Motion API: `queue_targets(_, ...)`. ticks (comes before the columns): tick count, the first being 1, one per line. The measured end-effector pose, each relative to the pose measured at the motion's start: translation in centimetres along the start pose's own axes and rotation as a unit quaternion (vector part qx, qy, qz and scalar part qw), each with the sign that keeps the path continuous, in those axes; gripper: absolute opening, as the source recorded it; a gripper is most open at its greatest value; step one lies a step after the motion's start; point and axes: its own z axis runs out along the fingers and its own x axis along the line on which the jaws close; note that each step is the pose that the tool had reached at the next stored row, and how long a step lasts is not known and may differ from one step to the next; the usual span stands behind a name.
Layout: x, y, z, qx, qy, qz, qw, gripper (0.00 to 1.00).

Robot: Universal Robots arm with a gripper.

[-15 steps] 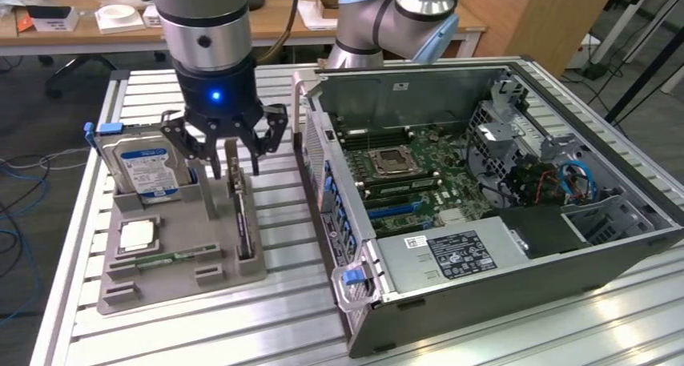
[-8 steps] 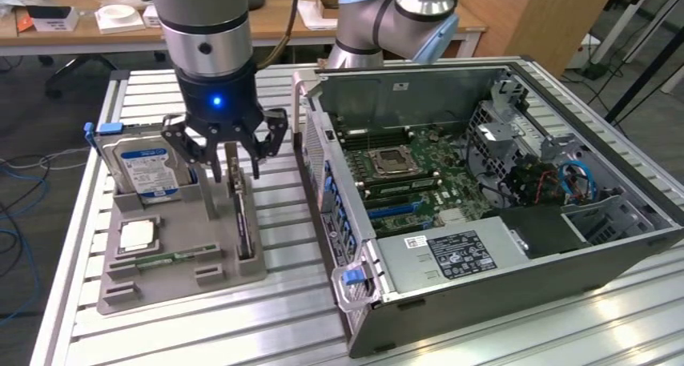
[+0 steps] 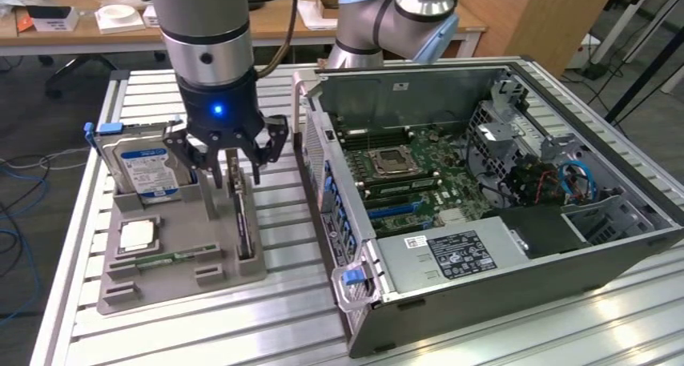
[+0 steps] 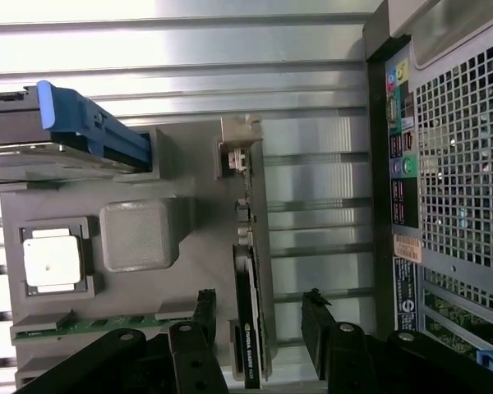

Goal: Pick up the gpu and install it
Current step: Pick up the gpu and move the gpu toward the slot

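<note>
End effector point(image 3: 237, 174) spread wide above the grey holder point(image 3: 160, 290), a finger on either side of the gpu point(image 3: 245, 226), nothing gripped. The gpu stands on edge in that holder's outer slot, on the counter point(image 3: 267, 326).

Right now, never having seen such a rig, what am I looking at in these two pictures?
A robot arm with a clamp-like tool works over a table. One picture comes from a camera off the arm, the other from its wrist. On a grey tray sit a hard drive, a chip, a memory stick and the gpu, on edge. An open computer case lies at the exterior view's right. The tool is open, fingers either side of the gpu, holding nothing.
</note>
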Motion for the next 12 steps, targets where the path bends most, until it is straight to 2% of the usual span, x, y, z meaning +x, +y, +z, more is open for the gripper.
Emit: queue_targets(12, -0.03, -0.77, 0.92, 0.0, 0.0, 0.0, 1.0, 0.55)
